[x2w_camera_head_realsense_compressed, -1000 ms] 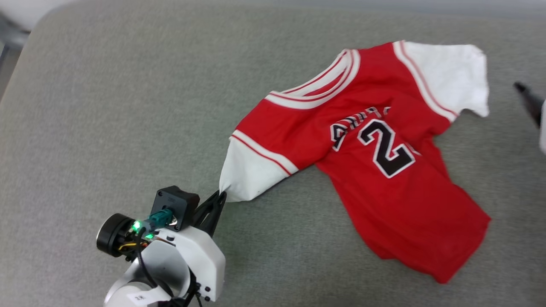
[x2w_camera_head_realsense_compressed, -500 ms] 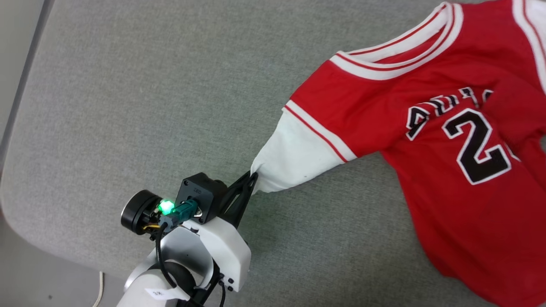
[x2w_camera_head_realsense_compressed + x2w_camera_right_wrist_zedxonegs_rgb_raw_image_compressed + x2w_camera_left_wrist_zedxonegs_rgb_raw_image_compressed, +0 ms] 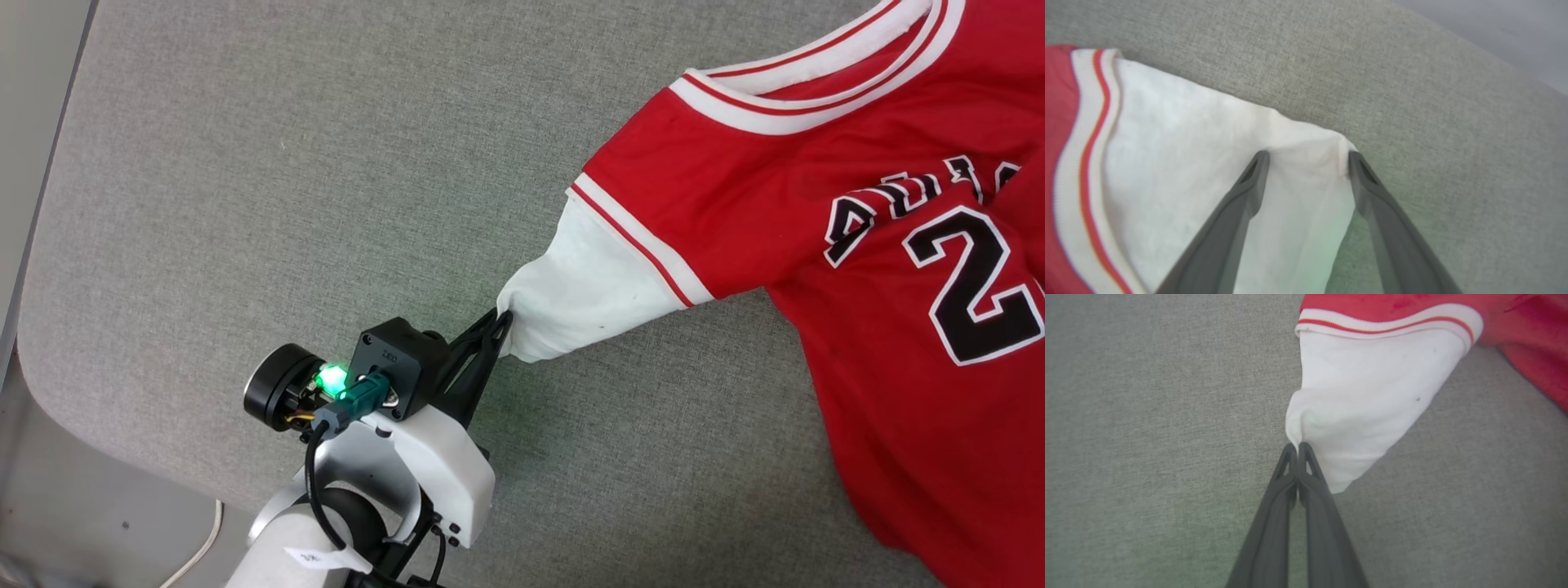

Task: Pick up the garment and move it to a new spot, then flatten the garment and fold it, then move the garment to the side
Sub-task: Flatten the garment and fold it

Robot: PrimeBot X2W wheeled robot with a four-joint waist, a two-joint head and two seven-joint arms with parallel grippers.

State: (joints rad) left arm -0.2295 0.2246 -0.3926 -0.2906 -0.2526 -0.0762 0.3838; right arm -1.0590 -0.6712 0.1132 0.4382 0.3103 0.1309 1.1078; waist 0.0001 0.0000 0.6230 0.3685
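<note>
The garment [image 3: 857, 269], a red jersey with white sleeves and black lettering, lies spread on the grey cushioned surface [image 3: 245, 163] and runs off the right edge of the head view. My left gripper [image 3: 501, 315] is shut on the tip of the near white sleeve [image 3: 584, 286]. The left wrist view shows its fingers pinched together [image 3: 1298, 446] on that sleeve's [image 3: 1367, 384] bunched corner. In the right wrist view my right gripper [image 3: 1306, 157] stands open over the other white sleeve [image 3: 1208, 143], its fingertips [image 3: 1260, 158] straddling the sleeve's corner just above the cloth.
The surface's rounded corner [image 3: 49, 384] is at the lower left of the head view, with floor and a white cable [image 3: 196, 551] beyond it. Bare grey fabric stretches left of and behind the garment.
The head camera has swung and come closer, so the whole picture shifted and the right gripper left the head view. My left gripper keeps its pinch on the sleeve tip.
</note>
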